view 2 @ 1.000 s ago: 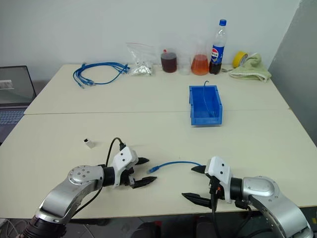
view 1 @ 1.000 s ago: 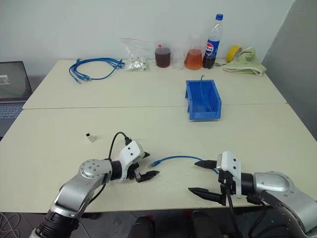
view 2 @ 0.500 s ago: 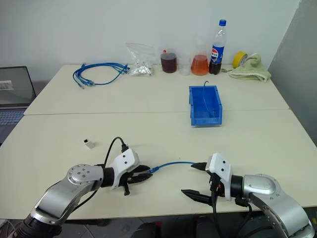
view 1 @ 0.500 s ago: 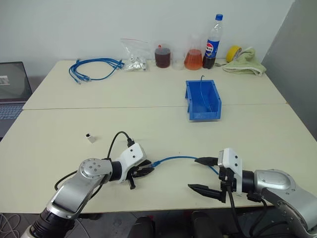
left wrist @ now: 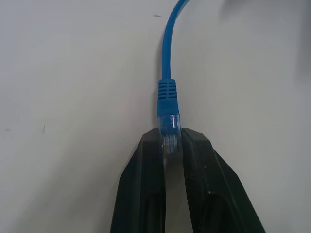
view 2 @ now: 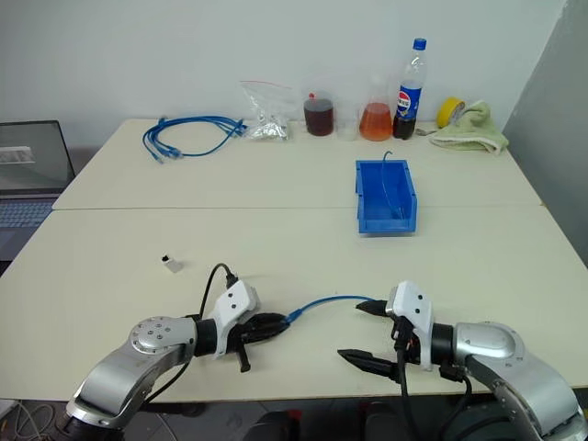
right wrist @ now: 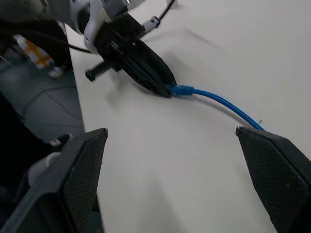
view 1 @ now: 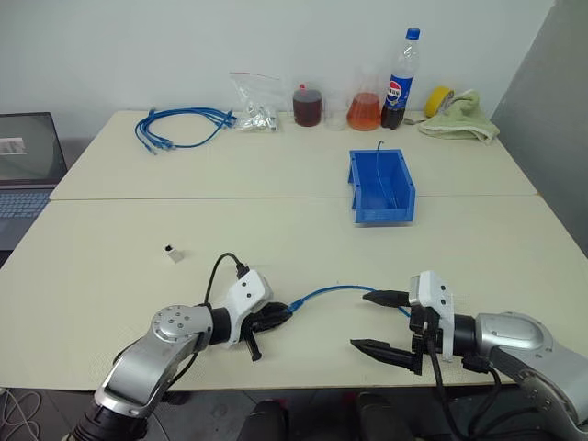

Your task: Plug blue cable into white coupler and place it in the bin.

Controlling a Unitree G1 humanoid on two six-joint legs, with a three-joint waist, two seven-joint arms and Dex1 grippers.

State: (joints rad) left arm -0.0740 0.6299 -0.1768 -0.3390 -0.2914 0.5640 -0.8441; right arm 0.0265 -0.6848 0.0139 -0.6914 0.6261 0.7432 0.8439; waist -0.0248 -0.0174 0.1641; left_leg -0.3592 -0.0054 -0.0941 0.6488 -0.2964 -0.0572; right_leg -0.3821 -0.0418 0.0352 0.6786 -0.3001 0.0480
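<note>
The left gripper pinches the plug of the blue cable near the table's front edge; the right gripper gapes wide, empty. The white coupler (untouched, far left) and the bin remain ahead.

Wide bare counter between the near edge and the bin, open to a pass from either side. Near edge crowded: left tool clamped on the plug of the blue cable, right tool spread wide just beside the cable's other end, the cable strung across the gap between them. White coupler alone to the left, free all round. Far edge lined with a cable bundle, bag, flasks, bottle, tape roll and cloth.
</note>
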